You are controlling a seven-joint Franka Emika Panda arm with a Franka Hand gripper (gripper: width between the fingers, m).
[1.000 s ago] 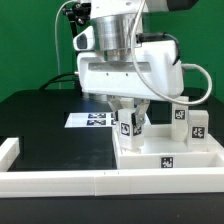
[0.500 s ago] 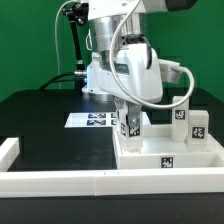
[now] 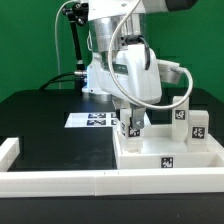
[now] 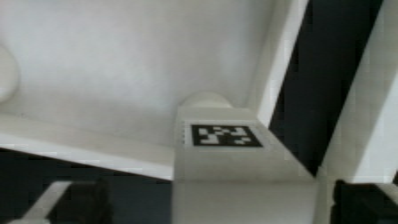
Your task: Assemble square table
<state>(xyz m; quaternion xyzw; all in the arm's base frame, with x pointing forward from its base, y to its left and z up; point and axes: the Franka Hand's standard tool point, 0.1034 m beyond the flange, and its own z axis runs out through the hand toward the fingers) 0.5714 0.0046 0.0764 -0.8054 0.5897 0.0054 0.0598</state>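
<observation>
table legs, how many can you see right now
3. One leg stands on the slab under the pincer; two more stand at the slab's near and far corners on the exterior view's right. A fourth may be hidden behind the arm.

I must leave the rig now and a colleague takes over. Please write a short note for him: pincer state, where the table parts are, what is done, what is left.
Pincer: jaws stand around a tagged leg at the near-left corner of the square tabletop in the exterior view; the pictures do not show whether it grips or has let go.
Parts: tabletop lies flat with a gap to the front white border bar. Three legs stand upright on it: this one and two at the right corners.
Done: three legs in place, tightness not visible.
Left: fourth leg, not in view.
</observation>
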